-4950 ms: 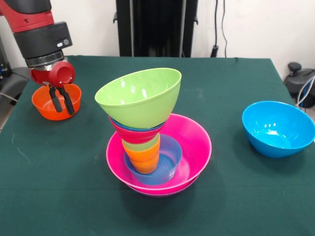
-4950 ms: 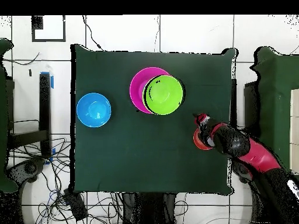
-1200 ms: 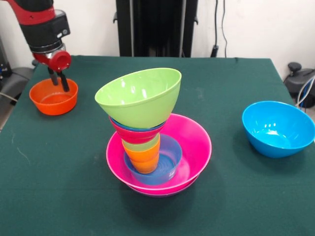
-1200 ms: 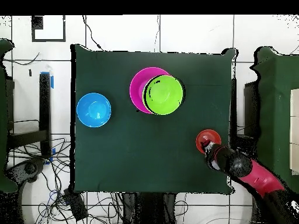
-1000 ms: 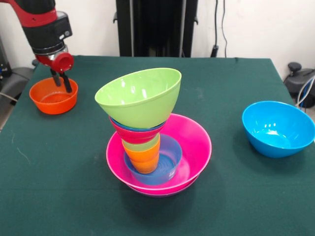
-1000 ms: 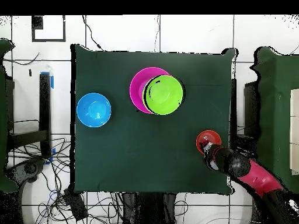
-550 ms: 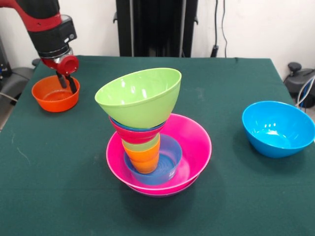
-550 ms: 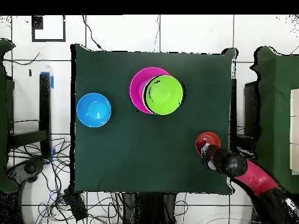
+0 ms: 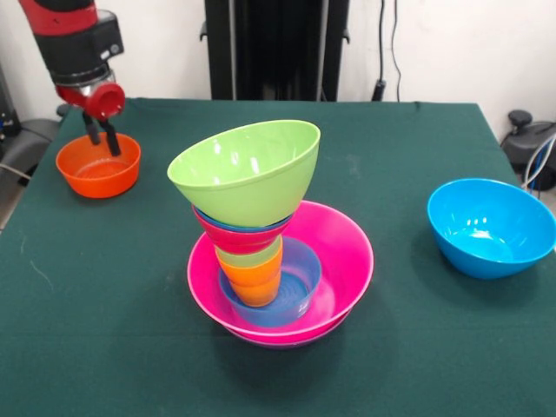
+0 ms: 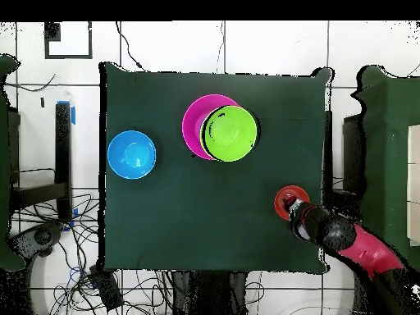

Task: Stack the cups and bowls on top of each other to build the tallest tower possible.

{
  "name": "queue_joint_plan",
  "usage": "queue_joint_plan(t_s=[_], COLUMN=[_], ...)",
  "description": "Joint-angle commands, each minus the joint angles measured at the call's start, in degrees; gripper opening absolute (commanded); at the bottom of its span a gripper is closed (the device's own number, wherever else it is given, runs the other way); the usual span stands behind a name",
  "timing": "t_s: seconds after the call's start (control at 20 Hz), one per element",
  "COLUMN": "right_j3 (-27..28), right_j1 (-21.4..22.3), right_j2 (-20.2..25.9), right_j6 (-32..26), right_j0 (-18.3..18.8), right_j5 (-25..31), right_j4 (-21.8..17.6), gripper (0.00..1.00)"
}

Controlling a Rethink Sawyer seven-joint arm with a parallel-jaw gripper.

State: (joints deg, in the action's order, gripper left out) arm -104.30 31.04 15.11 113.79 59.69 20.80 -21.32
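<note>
The tower stands mid-table: a wide pink bowl [image 9: 340, 254] over a purple one, a light-blue small bowl [image 9: 301, 276] inside, then the orange cup [image 9: 254, 283], the light green cup [image 9: 252, 255], a red bowl [image 9: 239, 236] and a tilted lime green bowl [image 9: 246, 170] on top. In the overhead view the lime green bowl [image 10: 230, 133] covers most of the pink bowl [image 10: 195, 123]. My gripper [image 9: 101, 137] is at the far left, open over the middle of the small orange bowl [image 9: 97, 169], which also shows in the overhead view [image 10: 286, 198].
A large sky-blue bowl [image 9: 491, 226] stands alone at the right in the front view, and at the left in the overhead view [image 10: 131, 154]. The green table's edge [image 9: 17, 204] runs close beside the orange bowl.
The gripper has risen slightly, and the small orange bowl has shifted a little up and to the right. The tower and the sky-blue bowl have not moved.
</note>
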Motion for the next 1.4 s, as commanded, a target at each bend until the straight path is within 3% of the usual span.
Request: queue_joint_plan(t_s=[0.05,0.55,1.4], right_j3=[-3.84,-4.64,-4.45], right_j1=[6.98,6.50,1.16], right_j2=[2.76,3.59,5.76], right_j6=[2.83,3.30,4.99], right_j0=[-3.23,-2.82,-2.92], right_j5=[1.02,-0.03,-4.43], right_j4=[1.03,1.58,2.54], gripper=[1.00,1.00,1.00])
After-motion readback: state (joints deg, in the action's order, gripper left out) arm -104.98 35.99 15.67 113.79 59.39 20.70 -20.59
